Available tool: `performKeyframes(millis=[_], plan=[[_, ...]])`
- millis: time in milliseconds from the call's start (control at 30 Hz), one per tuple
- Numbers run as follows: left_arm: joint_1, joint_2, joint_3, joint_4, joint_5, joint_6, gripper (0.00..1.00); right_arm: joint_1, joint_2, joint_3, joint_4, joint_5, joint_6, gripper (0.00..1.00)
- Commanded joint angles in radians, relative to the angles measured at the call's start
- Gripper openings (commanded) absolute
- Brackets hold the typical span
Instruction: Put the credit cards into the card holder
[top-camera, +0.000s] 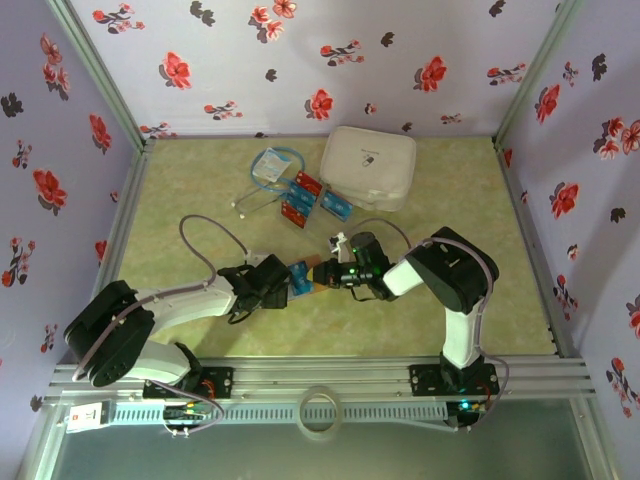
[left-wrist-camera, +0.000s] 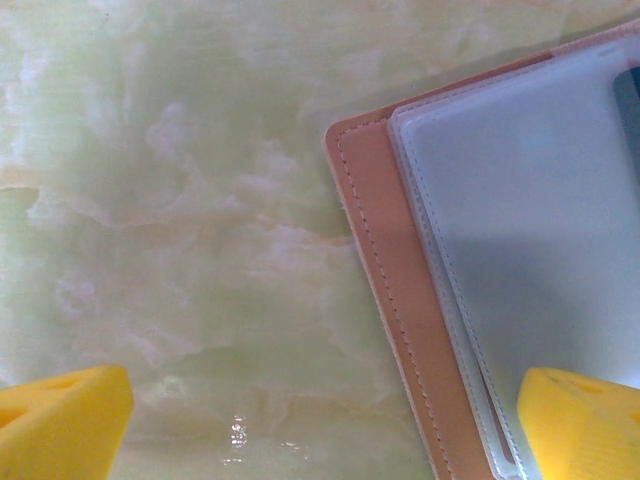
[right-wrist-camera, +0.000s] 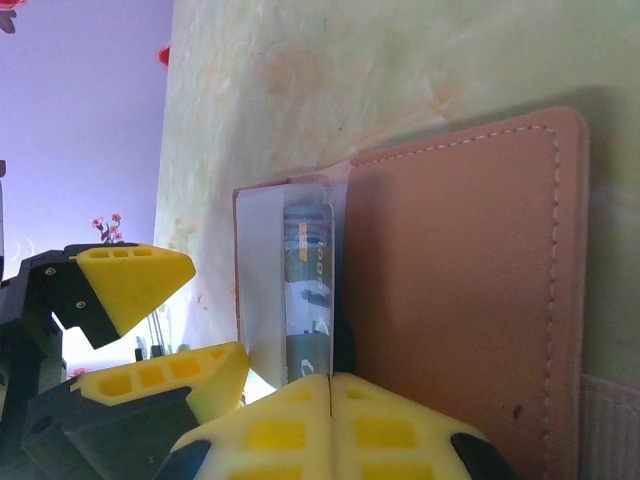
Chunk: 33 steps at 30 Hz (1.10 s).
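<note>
right end effector (right-wrist-camera: 330, 388) | clamps credit card (right-wrist-camera: 307, 300), seemingly | card holder (right-wrist-camera: 450, 300) (open)

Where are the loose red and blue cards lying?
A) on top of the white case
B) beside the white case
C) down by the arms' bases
B: the credit cards lie right next to the white zip case, at its near-left edge.

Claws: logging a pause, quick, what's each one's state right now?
Left claw: open, holding nothing.
Right claw: closed on a thin blue-green printed card, at the flat tan stitched card holder.
</note>
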Motion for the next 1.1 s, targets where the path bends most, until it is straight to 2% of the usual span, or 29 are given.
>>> performKeyframes(millis=[0,367,500,733,867,967,1067], plan=[[0.006,-0.007,-0.012,-0.042,-0.027,-0.009,1.0,0.014,0.03,0.019,-0.054,-0.002,-0.022,0.0],[0.007,-0.01,-0.005,-0.037,-0.026,-0.005,1.0,0.039,0.05,0.034,-0.093,0.024,-0.028,0.01],[0.015,-0.042,0.016,-0.053,-0.027,-0.006,1.0,0.039,0.033,0.037,-0.127,0.038,-0.04,0.16],[0.115,-0.157,0.015,-0.117,-0.025,-0.073,1.0,0.04,-0.029,0.06,-0.257,0.082,-0.092,0.39],[0.158,-0.186,-0.011,-0.131,-0.012,-0.107,1.0,0.041,-0.058,0.08,-0.336,0.108,-0.127,0.46],[0.17,-0.18,-0.03,-0.124,0.005,-0.114,1.0,0.044,-0.087,0.1,-0.413,0.135,-0.162,0.59],[0.173,-0.165,-0.045,-0.119,0.015,-0.116,1.0,0.051,-0.128,0.127,-0.505,0.176,-0.204,0.63]])
